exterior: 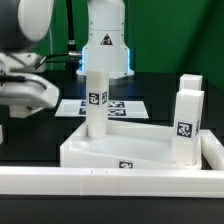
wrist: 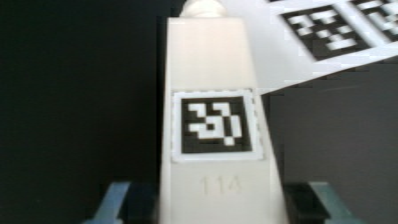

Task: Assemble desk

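Note:
The white tabletop (exterior: 120, 150) lies rim up in the middle of the exterior view. A tagged white leg (exterior: 97, 100) stands upright at its far left corner. Two more legs (exterior: 186, 122) stand at the exterior view's right. In the wrist view a white leg (wrist: 214, 90) with a tag and the number 114 runs lengthwise between my fingers (wrist: 121, 200). Dark finger pads press on both sides of it. My gripper (wrist: 217, 205) is closed on this leg. The arm's hand (exterior: 25, 90) is blurred at the exterior view's left edge, and its fingers are hidden there.
The marker board (exterior: 105, 105) lies flat behind the tabletop and also shows in the wrist view (wrist: 338, 25). A long white border rail (exterior: 100, 182) runs along the front and up the right side. The robot base (exterior: 105, 40) stands at the back.

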`<state>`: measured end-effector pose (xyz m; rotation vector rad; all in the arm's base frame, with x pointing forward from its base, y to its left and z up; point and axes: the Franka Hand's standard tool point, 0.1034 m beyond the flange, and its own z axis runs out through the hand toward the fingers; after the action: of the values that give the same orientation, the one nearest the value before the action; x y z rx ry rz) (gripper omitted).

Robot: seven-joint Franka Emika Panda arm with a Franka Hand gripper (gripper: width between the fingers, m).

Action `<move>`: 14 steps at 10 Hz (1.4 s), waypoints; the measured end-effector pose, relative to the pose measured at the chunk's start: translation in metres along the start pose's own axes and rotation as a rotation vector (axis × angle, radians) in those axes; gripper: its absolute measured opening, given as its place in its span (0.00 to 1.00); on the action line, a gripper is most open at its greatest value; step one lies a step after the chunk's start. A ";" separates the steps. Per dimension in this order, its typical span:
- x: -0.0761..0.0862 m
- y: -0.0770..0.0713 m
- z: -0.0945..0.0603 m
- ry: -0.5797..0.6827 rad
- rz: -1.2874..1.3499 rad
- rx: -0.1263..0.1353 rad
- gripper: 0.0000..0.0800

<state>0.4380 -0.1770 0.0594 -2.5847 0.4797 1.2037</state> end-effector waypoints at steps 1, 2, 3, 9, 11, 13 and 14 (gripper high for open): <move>-0.004 -0.012 -0.012 0.025 -0.001 -0.007 0.36; -0.004 -0.018 -0.018 0.049 -0.009 -0.015 0.36; -0.002 -0.014 -0.014 0.043 -0.004 -0.012 0.36; -0.002 -0.046 -0.049 0.282 -0.013 -0.017 0.36; 0.002 -0.055 -0.073 0.460 -0.035 -0.028 0.36; 0.006 -0.053 -0.074 0.615 -0.034 -0.045 0.36; 0.008 -0.052 -0.077 0.698 -0.034 -0.057 0.36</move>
<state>0.5167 -0.1581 0.1063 -2.9987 0.5231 0.2666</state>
